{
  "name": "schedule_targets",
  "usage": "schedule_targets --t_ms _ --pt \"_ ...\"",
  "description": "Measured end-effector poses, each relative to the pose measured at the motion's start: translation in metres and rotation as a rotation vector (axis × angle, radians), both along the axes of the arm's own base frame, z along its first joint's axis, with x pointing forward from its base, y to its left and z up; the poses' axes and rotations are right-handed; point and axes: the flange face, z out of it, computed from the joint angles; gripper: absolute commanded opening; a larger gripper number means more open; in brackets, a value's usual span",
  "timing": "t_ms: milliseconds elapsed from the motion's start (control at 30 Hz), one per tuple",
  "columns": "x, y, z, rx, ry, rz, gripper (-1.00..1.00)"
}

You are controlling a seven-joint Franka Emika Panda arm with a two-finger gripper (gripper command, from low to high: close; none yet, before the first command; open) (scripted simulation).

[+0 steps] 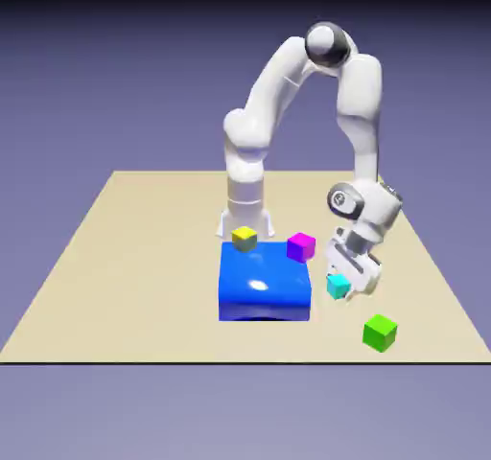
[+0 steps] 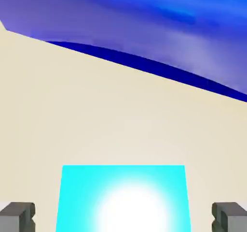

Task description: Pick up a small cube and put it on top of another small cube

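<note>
Table (image 1: pixel 115 257): tan surface, carrying all items listed below.

Big blue block (image 1: pixel 265 282): sits near the table's middle. A yellow cube (image 1: pixel 245 239) rests at its eleven o'clock corner and a magenta cube (image 1: pixel 301 246) at its one o'clock corner; whether each stands on the block or just behind it cannot be settled from this angle.

Gripper (image 1: pixel 347 278): at three o'clock from the blue block, angled down toward the table and tilted rather than plumb.

Green cube (image 1: pixel 380 333): alone at about five o'clock from the gripper, apart from everything else.

Small cyan cube (image 1: pixel 338 286): directly under the gripper's tip in the exterior view, just beside the blue block's right edge. In the hand view the small cyan cube (image 2: pixel 123 199) sits in the space between the two fingertips (image 2: pixel 17 215), square-on. A gap of table shows on each side there, so contact is not confirmed; the jaws read as wide open around the cube, not yet closing on it.

Governing relation: the cube lies straight along the gripper's axis, centred between the fingers. Judged next: lift, then carry to a second cube; green at five o'clock is the nearest unobstructed one.
</note>
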Motion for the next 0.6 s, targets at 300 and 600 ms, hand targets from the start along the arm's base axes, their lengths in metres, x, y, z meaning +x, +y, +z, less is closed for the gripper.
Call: schedule_targets --t_ms 300,600 --pt "-0.007 0.017 0.056 0.001 0.003 -0.001 -1.0" --pt "0.047 0.033 0.075 0.048 0.032 0.317 -1.0"
